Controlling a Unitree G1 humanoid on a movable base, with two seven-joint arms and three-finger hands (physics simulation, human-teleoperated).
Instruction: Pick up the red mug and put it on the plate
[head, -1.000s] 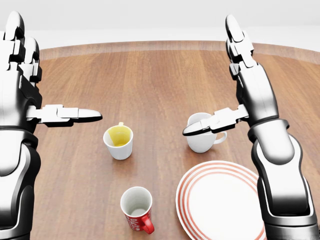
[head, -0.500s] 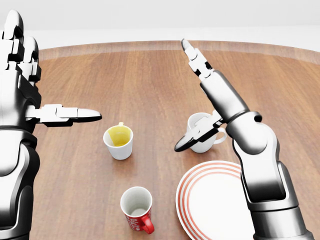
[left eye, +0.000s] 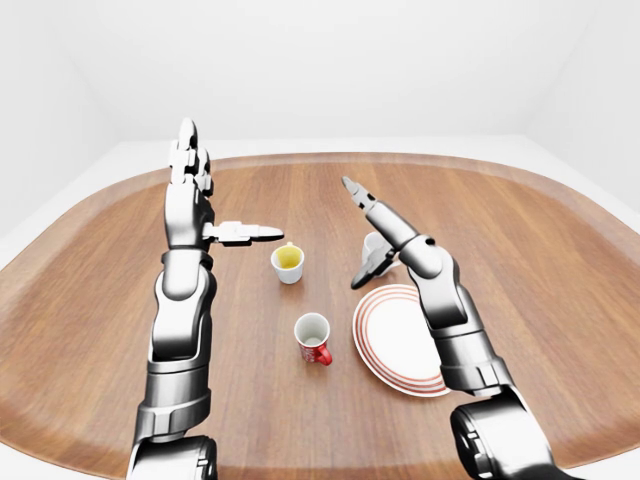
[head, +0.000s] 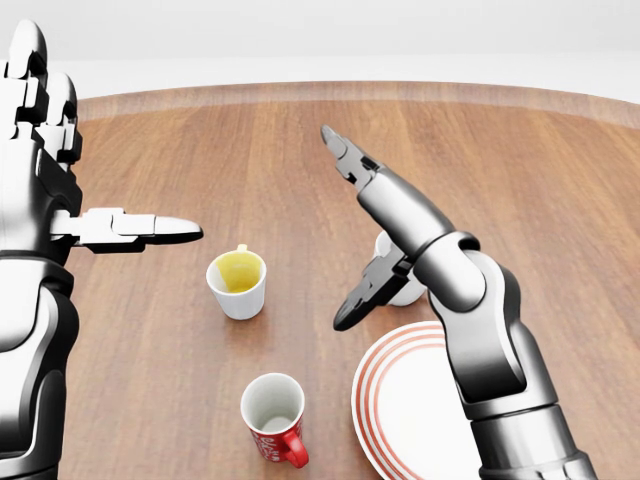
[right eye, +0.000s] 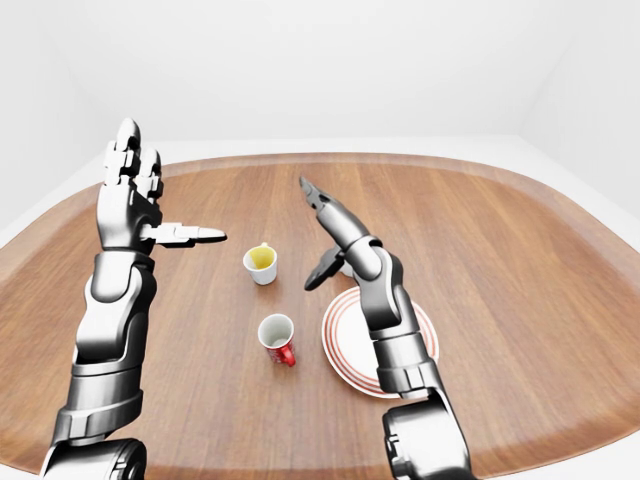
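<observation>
The red mug (head: 275, 425) stands upright on the wooden table, low in the head view, its handle pointing to the lower right. To its right lies the white plate with red rings (head: 415, 400), nothing on it. My right hand (head: 337, 226) is open above the table, up and to the right of the mug. Its fingers (head: 350, 160) stretch up-left and its thumb (head: 358, 298) hangs down. My left hand (head: 112, 140) is open at the left edge, fingers upright, thumb pointing right. Neither hand touches the mug.
A white cup with a yellow inside (head: 238, 283) stands above the red mug. A white mug (head: 408, 292) sits just above the plate, partly hidden behind my right hand. The wooden table (left eye: 560, 250) has a straight far edge.
My right arm has swung left and tilted down, so that its hand now crosses over the white mug. The left hand and all the cups have stayed put.
</observation>
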